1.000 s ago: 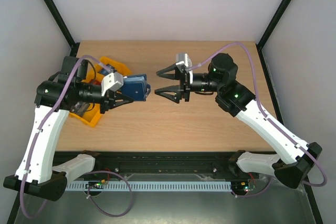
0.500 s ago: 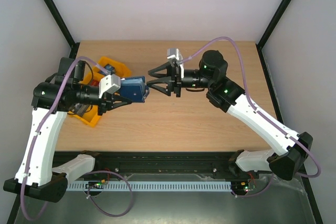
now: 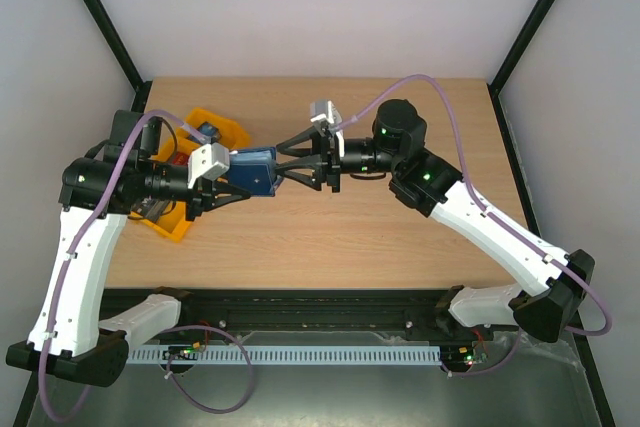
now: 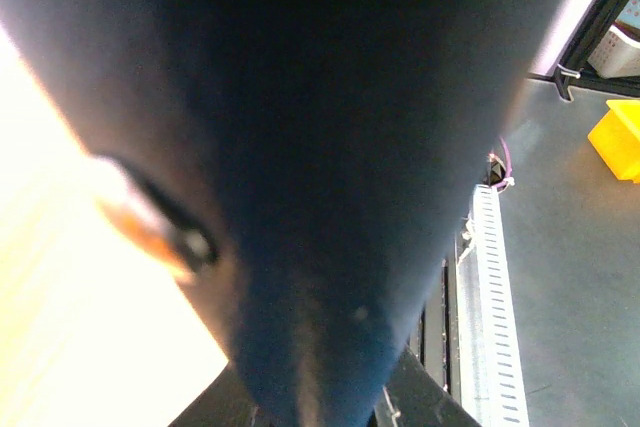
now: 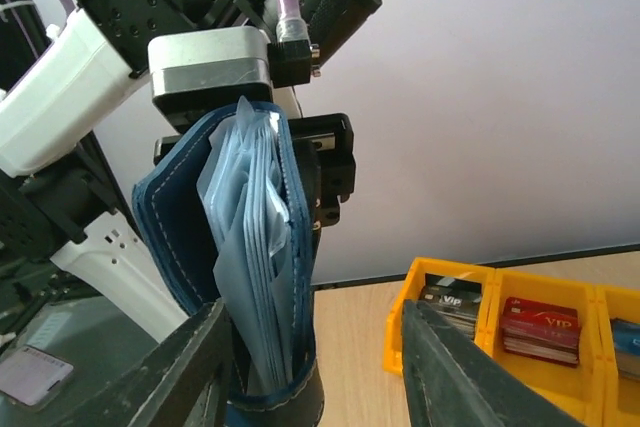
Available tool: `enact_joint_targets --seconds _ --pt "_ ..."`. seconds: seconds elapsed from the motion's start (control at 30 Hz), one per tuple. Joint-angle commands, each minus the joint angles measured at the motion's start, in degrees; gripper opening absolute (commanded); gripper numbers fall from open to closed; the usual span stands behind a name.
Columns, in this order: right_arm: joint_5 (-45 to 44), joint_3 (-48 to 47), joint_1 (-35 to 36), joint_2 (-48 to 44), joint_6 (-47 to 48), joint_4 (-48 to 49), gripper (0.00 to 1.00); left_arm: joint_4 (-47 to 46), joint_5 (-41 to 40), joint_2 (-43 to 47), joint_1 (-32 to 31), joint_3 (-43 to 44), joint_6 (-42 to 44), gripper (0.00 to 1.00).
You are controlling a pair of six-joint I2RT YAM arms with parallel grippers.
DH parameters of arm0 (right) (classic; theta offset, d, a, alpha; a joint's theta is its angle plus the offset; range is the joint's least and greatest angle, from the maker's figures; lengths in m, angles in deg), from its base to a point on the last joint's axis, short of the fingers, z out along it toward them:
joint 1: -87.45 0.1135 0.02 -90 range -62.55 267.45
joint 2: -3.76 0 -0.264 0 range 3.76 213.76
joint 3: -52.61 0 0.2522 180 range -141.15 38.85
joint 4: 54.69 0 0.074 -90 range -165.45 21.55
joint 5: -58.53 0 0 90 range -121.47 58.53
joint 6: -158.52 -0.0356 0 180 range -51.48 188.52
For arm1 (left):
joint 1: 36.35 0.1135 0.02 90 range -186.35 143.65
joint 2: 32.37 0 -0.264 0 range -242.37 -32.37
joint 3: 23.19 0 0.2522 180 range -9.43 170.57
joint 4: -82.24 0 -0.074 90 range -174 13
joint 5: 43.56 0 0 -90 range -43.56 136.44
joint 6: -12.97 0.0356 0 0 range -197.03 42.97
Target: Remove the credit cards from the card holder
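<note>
white walls and a black frame close in a wooden worktop [image 3: 300, 247], with an orange tray [image 3: 226, 126] at its left edge. the card holder [image 3: 262, 169] is off the surface, held up between the two arms. the left end effector [image 3: 240, 178] is clamped on its closed side, so the open edge faces the other arm. the right end effector [image 3: 290, 162] has its fingers apart on either side of that open edge, not pinching anything. from the right wrist the holder gapes, showing pale blue pockets fanned like pages. i cannot tell whether any credit cards sit in them. a dark vip card [image 5: 452, 305] and a red card [image 5: 540, 322] lie in tray compartments. the holder looks light and floppy, and its pockets would likely buckle if pushed. a card would be thin, stiff and slick, so the safest hold is probably a flat pinch on an exposed short edge, pulling straight along the pocket.
</note>
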Motion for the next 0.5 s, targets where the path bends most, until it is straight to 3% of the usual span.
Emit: enact_joint_targets --seconds 0.0,0.47 --pt "-1.1 -0.9 0.8 -0.2 -1.4 3.7 0.45 0.4 0.9 0.2 -0.3 -0.2 2.0 0.02" --pt "-0.1 -3.5 4.1 3.5 2.7 -1.8 0.53 -0.2 0.1 0.0 -0.9 -0.9 2.2 0.02"
